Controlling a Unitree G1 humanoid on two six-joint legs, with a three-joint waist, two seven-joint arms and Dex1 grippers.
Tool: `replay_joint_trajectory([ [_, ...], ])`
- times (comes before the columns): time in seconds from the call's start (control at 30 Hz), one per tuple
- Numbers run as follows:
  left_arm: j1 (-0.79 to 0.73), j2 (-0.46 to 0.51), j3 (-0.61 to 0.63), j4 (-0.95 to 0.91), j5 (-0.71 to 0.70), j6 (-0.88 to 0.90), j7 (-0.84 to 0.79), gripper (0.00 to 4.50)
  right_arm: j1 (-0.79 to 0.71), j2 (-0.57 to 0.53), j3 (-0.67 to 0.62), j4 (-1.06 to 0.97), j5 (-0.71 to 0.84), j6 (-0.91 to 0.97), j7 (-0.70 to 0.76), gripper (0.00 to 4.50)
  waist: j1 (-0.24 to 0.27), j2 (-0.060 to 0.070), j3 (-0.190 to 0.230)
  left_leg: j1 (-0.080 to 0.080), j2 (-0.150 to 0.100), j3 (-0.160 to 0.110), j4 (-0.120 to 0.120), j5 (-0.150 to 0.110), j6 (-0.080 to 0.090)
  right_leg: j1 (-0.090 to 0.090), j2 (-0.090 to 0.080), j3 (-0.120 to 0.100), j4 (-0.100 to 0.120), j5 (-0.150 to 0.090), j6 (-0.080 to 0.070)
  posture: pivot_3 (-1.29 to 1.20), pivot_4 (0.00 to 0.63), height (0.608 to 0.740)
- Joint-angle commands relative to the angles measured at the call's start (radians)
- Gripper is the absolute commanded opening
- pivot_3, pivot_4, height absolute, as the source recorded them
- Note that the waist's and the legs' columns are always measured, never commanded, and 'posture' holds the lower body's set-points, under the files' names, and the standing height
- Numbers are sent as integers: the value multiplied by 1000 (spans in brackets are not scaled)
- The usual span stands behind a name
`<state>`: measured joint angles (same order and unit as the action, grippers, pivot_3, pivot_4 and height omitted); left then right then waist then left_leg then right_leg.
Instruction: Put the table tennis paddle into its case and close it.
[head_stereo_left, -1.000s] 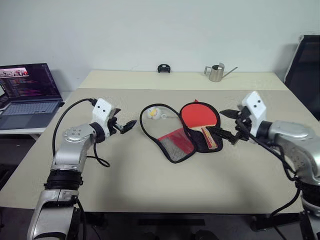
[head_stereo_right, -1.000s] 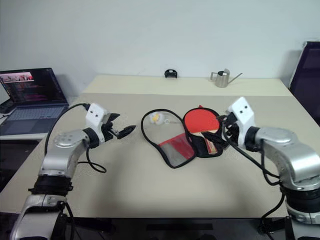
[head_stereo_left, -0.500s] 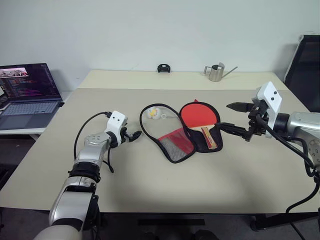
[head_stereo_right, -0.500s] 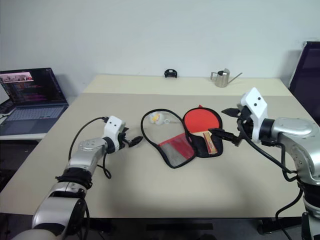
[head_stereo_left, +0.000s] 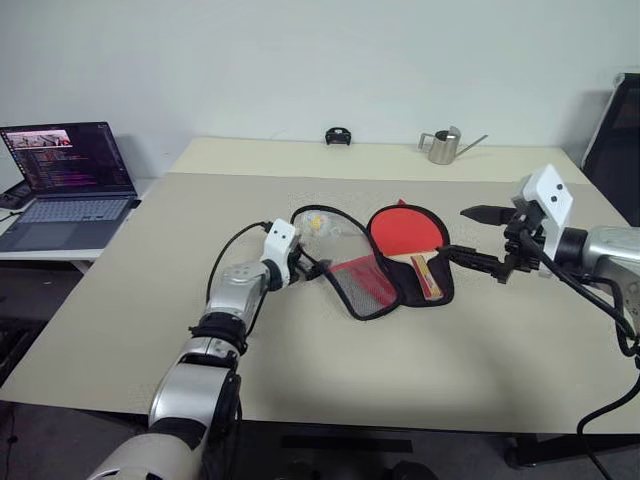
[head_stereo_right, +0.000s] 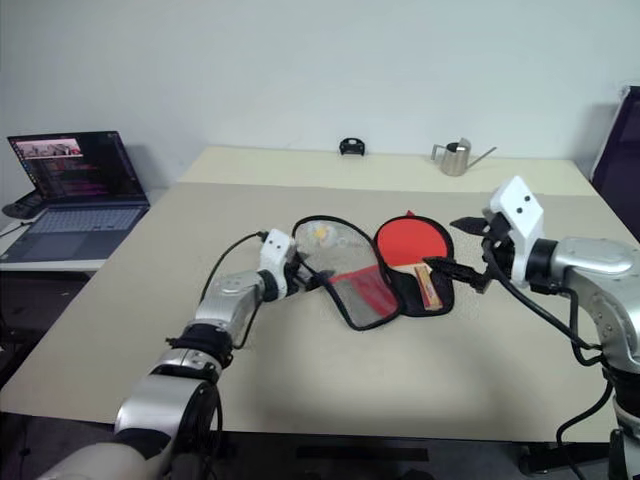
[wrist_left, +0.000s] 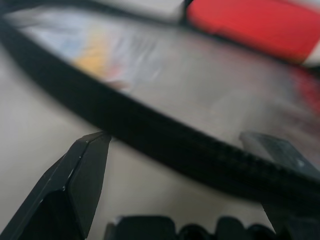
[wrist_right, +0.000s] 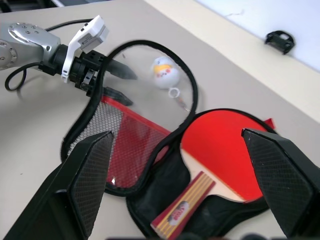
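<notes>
The case (head_stereo_left: 362, 287) lies unzipped and spread flat mid-table, its red mesh flap to the left and its black-lined half to the right. On that lining rests the table tennis paddle (head_stereo_left: 405, 230), red face up, its striped handle (wrist_right: 182, 210) pointing toward me. A white-yellow charm (wrist_right: 165, 72) sits inside the flap's black rim. My left gripper (head_stereo_left: 315, 267) is open, one finger on each side of that rim (wrist_left: 165, 150). Just right of the case, my right gripper (head_stereo_left: 455, 232) hovers open above the table with nothing in it.
An open laptop (head_stereo_left: 65, 175) stands on a side desk at the far left. A metal watering can (head_stereo_left: 440, 147) and a small black object (head_stereo_left: 337, 135) sit near the back edge. A dark chair (head_stereo_left: 612, 125) is at the right.
My left arm swung right across the table until its open fingers reached the case's left rim. The right gripper drew back slightly from the paddle handle. The camera view shifted too.
</notes>
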<state>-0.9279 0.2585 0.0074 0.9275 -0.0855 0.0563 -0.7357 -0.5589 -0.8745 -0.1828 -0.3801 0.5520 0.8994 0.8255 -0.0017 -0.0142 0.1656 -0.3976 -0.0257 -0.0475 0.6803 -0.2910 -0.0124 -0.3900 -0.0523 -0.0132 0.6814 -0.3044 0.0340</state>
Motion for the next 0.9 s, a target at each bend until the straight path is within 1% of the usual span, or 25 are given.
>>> replay_joint_trajectory([
  [0.03, -57, -23, 12, -91, -40, -1, -30, 4500, 10, -28, -59, -24, 23, -7, -2, 4482, 0, 0, 0, 0, 0, 0, 0, 0, 0, 0, 0, 0, 0, 0, 0, 0, 150, 740],
  [0.1, -100, -54, 12, -99, -52, 8, -36, 4500, 22, -36, -75, -23, 27, -4, -9, 4482, 0, 0, 0, 0, 0, 0, 0, 0, 0, 0, 0, 0, 0, 0, 0, 0, 150, 740],
  [0.17, -154, -98, 0, -68, -51, -4, -40, 4500, 33, -43, -85, -21, 28, -8, -15, 4482, 1, -1, 0, 0, 0, 0, 0, 0, 0, 0, 0, 0, 0, 0, 0, 0, 150, 740],
  [0.3, -229, -175, -17, 57, -14, -58, -18, 4500, 42, -42, -88, -27, 36, -8, -31, 4482, 1, -1, 0, 0, -1, 0, 0, 0, 0, 0, 0, 0, 0, 0, 0, 0, 150, 740],
  [0.5, -286, -254, -16, 215, 14, -117, 24, 4500, 70, -47, -100, -49, 33, 6, -62, 4482, -4, -1, 1, 1, -1, 1, 0, 0, 0, 0, 0, 0, 1, 0, 0, 0, 150, 740],
  [0.7, -299, -271, 0, 275, 25, -158, 48, 4500, 86, -40, -99, -50, 15, 7, -107, 4482, -3, -1, 1, 1, -1, 1, 0, 0, 0, 0, 0, 0, 1, 0, 0, 0, 150, 740],
  [0.83, -280, -230, 30, 233, -14, -181, -63, 4500, 86, -15, -83, -30, 9, 16, -154, 4482, -3, -1, 1, 1, -1, 1, 0, 0, 0, 0, 0, 0, 1, 0, 0, 0, 150, 740],
  [0.9, -257, -195, 46, 198, -41, -173, -146, 4500, 82, 5, -72, -14, 13, 22, -174, 4482, -4, -1, 1, 1, -1, 1, 0, 0, 0, 0, 0, 0, 1, 0, 0, 0, 150, 740],
])
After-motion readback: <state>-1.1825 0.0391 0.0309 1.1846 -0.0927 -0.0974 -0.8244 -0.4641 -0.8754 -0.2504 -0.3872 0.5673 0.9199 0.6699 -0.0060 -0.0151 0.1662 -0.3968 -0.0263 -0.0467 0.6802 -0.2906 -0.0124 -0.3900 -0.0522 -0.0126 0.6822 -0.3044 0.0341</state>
